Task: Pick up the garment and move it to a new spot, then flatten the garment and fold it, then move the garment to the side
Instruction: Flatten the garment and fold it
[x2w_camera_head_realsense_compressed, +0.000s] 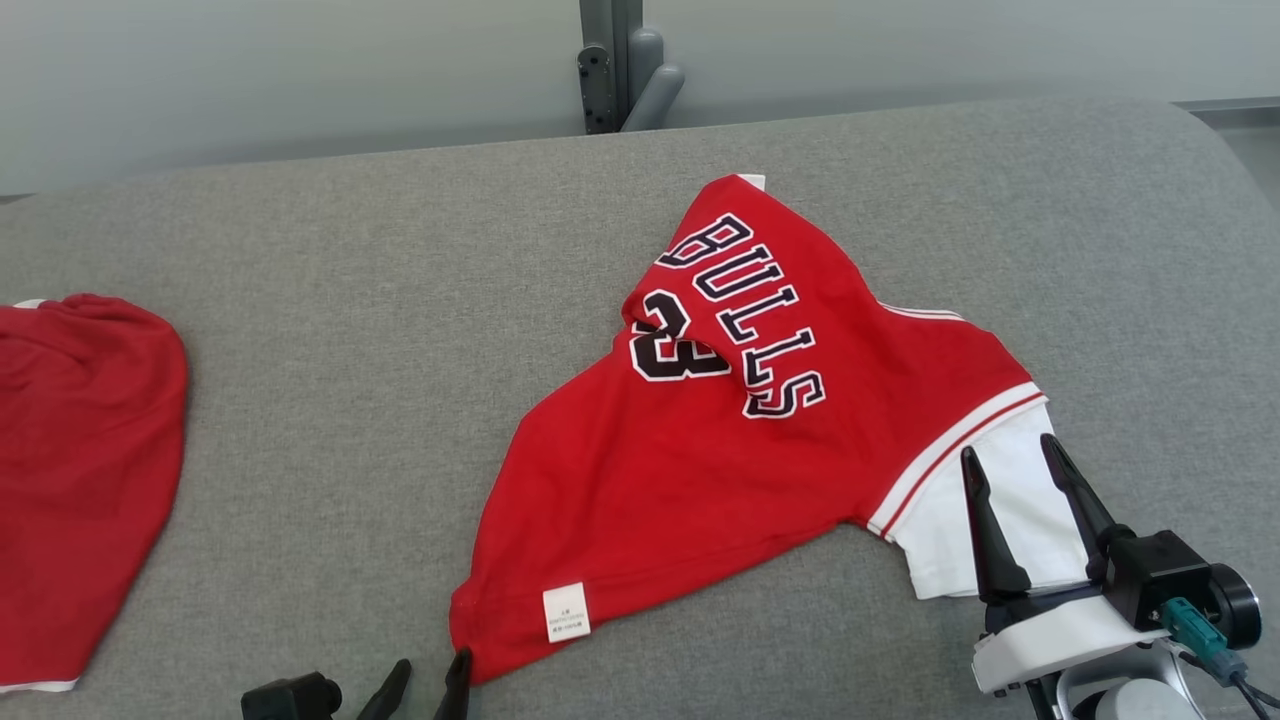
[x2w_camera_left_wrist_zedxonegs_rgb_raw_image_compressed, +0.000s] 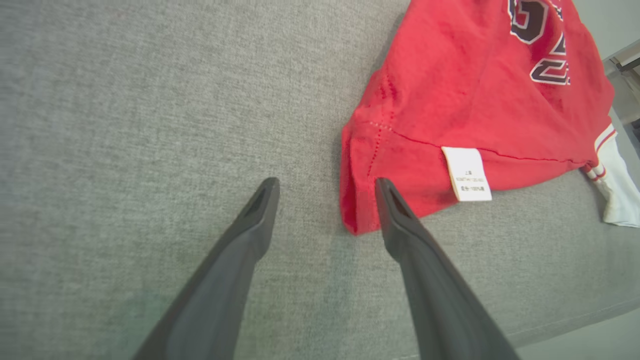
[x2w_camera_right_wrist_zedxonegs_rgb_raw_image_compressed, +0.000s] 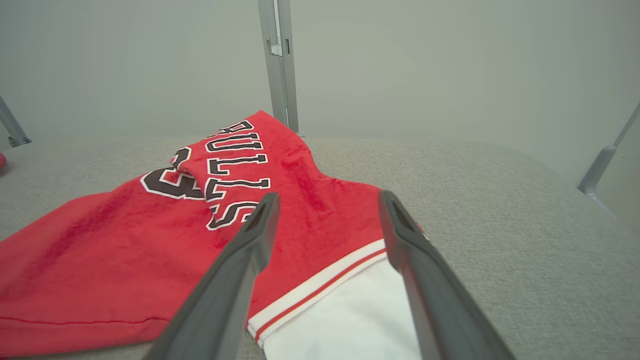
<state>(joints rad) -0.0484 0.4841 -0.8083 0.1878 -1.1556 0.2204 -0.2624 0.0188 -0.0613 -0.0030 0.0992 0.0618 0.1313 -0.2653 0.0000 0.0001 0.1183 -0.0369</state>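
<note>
A red jersey (x2w_camera_head_realsense_compressed: 720, 440) is lying crumpled on a grey cloth-covered table (x2w_camera_head_realsense_compressed: 350, 350), running from the middle toward the near right corner. A fold is hiding part of its black number, while the word BULLS is showing in full. The print on its small white label (x2w_camera_head_realsense_compressed: 566, 612) is too small to read. A second red cloth (x2w_camera_head_realsense_compressed: 80, 470) is lying at the table's left edge, cut off by the frame.

The left gripper (x2w_camera_head_realsense_compressed: 433, 660) is poking up from the bottom of the head view, with most of its body cut off. Its fingers are standing apart, at the jersey's near left corner. The right gripper (x2w_camera_head_realsense_compressed: 1009, 447) is hanging over the jersey's white sleeve (x2w_camera_head_realsense_compressed: 1000, 520) near the table's near right corner, its fingers also spread wide and clamping nothing.

The left wrist view is showing the left gripper (x2w_camera_left_wrist_zedxonegs_rgb_raw_image_compressed: 326, 182) up close: the jersey's corner (x2w_camera_left_wrist_zedxonegs_rgb_raw_image_compressed: 357, 210) is lying in the gap between the fingers, beside one of them (whether they are touching is unclear). The right wrist view is showing the right gripper (x2w_camera_right_wrist_zedxonegs_rgb_raw_image_compressed: 328, 196) framing the red-and-white striped cuff, and a grey post (x2w_camera_right_wrist_zedxonegs_rgb_raw_image_compressed: 279, 65) standing behind the table's far edge.
</note>
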